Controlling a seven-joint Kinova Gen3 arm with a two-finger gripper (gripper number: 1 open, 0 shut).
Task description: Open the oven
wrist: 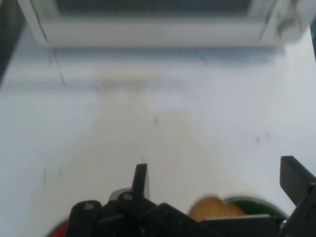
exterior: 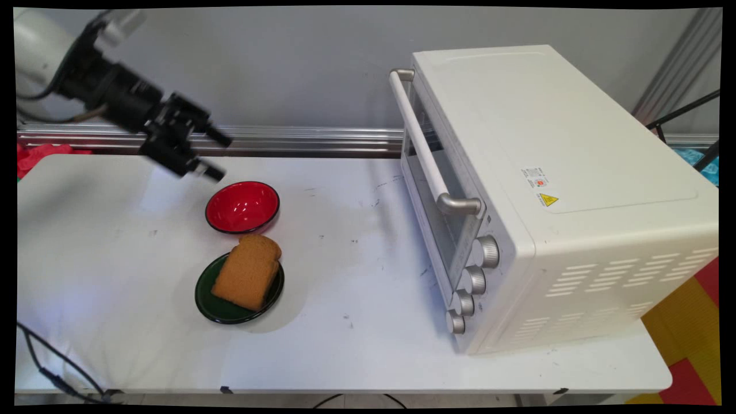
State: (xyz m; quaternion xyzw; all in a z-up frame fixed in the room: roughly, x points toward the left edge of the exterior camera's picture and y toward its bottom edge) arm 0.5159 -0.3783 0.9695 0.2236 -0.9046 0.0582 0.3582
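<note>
I see the gripper (exterior: 214, 154) raised above the table's (exterior: 356, 276) far left part, fingers spread apart with nothing between them. It tilts down toward the right. The nearest thing is the red bowl (exterior: 242, 207), just below and right of the fingertips, not touching. In the hand view one finger (wrist: 141, 178) stands left of centre, and the other is at the right edge.

A slice of brown bread (exterior: 248, 271) lies on a dark green plate (exterior: 210, 299) just in front of the bowl; the bread overhangs the plate's far rim. In the hand view I see the bread (wrist: 212, 207) and plate rim (wrist: 256, 203) low down between the fingers.

A white toaster oven (exterior: 575, 172) sits on the right half of the table, well apart from the dishes. Its door is closed, with a bar handle (exterior: 420, 144) and four knobs (exterior: 474, 280) in a column.
</note>
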